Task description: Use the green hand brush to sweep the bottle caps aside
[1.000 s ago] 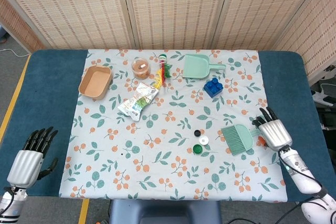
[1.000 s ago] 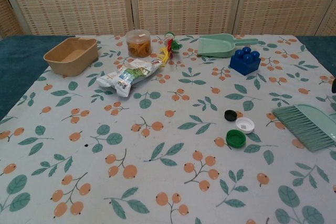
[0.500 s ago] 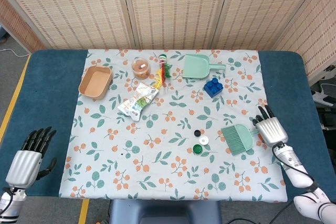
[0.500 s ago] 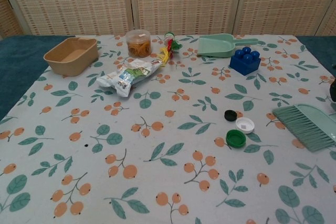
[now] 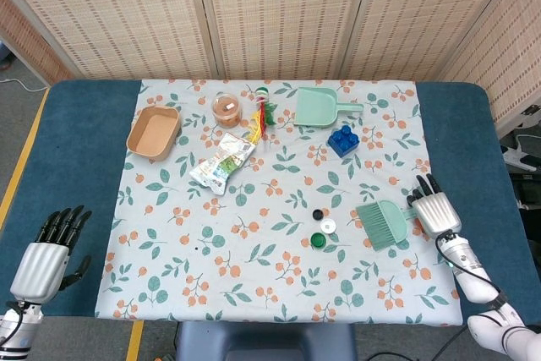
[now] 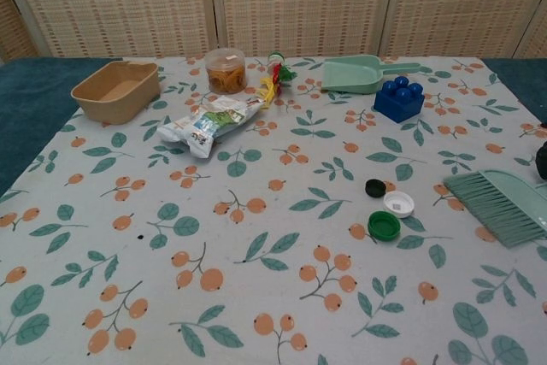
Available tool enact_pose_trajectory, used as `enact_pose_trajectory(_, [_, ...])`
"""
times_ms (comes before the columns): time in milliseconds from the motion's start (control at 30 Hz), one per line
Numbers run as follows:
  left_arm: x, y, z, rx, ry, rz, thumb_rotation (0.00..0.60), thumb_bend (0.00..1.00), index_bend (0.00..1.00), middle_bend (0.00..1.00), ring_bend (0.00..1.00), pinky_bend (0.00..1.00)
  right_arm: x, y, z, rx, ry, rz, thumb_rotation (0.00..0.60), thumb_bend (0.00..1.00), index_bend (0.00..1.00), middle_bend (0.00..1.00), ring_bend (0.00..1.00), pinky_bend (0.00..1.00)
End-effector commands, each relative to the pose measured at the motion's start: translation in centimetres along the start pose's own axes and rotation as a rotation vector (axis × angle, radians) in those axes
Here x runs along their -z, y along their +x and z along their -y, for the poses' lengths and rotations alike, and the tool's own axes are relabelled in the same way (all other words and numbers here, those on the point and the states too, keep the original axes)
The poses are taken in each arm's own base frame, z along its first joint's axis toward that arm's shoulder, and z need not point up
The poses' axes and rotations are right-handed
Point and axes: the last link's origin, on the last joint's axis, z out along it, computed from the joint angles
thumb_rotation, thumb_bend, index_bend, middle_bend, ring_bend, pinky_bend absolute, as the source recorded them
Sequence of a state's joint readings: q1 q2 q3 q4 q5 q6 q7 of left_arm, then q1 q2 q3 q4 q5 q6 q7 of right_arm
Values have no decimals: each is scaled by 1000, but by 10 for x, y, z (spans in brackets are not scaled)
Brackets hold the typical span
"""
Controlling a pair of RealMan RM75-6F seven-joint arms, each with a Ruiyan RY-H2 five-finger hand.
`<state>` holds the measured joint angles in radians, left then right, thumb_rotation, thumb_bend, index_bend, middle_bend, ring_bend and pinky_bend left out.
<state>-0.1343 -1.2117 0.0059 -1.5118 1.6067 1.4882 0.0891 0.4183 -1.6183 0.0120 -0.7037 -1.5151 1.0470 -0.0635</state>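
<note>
The green hand brush (image 5: 385, 223) lies on the floral cloth at the right, bristles toward the table's near left; the chest view shows its head (image 6: 504, 203) at the right edge. Three bottle caps sit just left of it: black (image 5: 318, 214) (image 6: 375, 187), white (image 5: 328, 226) (image 6: 398, 203) and green (image 5: 318, 240) (image 6: 384, 226). My right hand (image 5: 434, 211) lies at the brush's handle end, fingers extended and apart, holding nothing. My left hand (image 5: 42, 259) hovers open at the near left, off the cloth.
At the back stand a green dustpan (image 5: 317, 107), a blue block (image 5: 342, 140), a lidded jar (image 5: 226, 110) and a tan tray (image 5: 154, 133). A snack bag (image 5: 222, 162) lies left of centre. The blue table (image 5: 456, 124) borders the cloth.
My right hand has shifted slightly left and forward, closer to the brush handle. My left hand has dropped a little. Brush and caps have not moved.
</note>
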Motion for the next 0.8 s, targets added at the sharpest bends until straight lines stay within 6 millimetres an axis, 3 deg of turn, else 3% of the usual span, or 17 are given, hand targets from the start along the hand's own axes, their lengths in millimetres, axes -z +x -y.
enact_pose_trajectory(33, [0, 0, 1, 0, 4, 4, 600, 385, 0, 0, 0, 71, 0, -2, 1, -4, -10, -6, 600, 248, 434, 331, 60, 0])
enact_pose_trajectory(533, [0, 0, 0, 1, 7, 7, 599, 385, 0, 0, 0, 70, 0, -4, 5, -8, -11, -10, 600, 250, 473, 361, 91, 0])
enact_pose_trajectory(800, [0, -1, 1, 0, 8, 9, 600, 386, 0, 0, 0, 71, 1, -7, 9, 1, -6, -3, 600, 256, 527, 446, 202, 0])
